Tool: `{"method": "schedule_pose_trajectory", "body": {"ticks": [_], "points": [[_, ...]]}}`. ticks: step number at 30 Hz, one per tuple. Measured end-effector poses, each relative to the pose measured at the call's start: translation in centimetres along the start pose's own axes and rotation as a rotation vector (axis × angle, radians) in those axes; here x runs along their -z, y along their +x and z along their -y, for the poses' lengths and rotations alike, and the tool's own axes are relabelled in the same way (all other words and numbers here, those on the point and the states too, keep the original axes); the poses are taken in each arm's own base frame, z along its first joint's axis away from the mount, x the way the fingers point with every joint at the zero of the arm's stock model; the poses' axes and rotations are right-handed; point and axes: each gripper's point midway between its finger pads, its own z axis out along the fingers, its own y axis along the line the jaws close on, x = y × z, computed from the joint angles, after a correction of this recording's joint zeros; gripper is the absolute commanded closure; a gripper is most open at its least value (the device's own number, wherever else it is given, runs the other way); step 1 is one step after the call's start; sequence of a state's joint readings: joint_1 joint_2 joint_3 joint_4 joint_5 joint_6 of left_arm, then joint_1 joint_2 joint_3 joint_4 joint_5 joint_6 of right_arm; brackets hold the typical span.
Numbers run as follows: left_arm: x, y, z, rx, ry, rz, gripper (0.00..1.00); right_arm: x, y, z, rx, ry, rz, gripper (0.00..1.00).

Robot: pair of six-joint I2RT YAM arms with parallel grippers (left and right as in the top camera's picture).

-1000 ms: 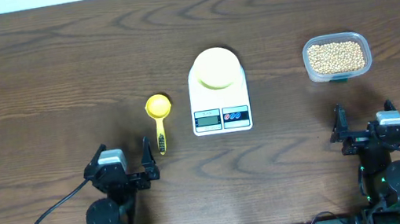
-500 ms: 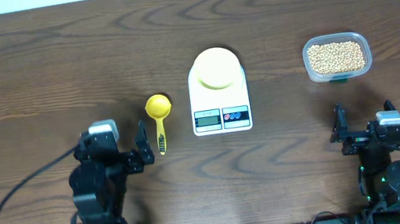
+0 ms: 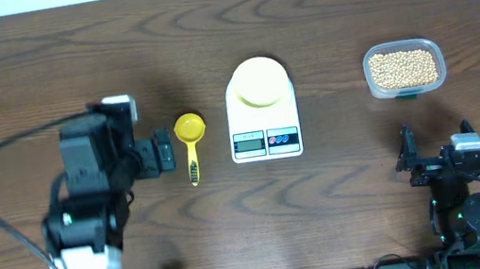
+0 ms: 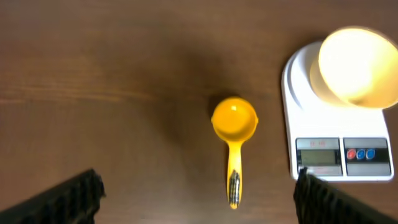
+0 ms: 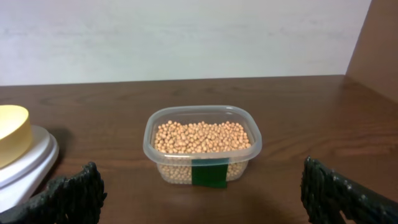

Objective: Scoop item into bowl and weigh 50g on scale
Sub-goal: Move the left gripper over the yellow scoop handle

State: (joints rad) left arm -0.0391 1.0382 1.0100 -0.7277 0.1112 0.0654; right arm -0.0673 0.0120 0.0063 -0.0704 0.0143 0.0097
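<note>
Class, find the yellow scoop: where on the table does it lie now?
Overhead view: the yellow scoop lies on the table left of the scale, handle pointing toward the robot, with the open left tool close on its left.

A dark brown wooden table (image 3: 41,78) is seen, with wavy grain lines in it. Three things are set right on it in a row. A white scale (image 3: 263,123) is placed in the middle. A small yellow scoop (image 3: 188,133) is laid just beside it on the left, with its cup at the far end and its handle pointed at the near edge. A clear plastic tub (image 5: 245,163) with a green label is set well apart on the right.
</note>
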Motion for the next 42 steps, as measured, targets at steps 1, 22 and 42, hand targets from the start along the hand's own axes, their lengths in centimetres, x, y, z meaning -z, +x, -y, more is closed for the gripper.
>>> {"method": "schedule_pose_trajectory", "body": {"ticks": [1,22,42], "points": [[-0.1,-0.3,0.0,-0.007,0.0,-0.03,0.0,0.0,0.0,0.0,0.0,0.0,0.0,0.01],[-9.5,3.5,-0.4,-0.018,0.018,-0.488,0.0,0.0,0.0,0.0,0.0,0.0,0.0,0.01],[-16.4,4.8,-0.6,-0.035,0.029,-0.525,0.0,0.0,0.0,0.0,0.0,0.0,0.0,0.01]]}}
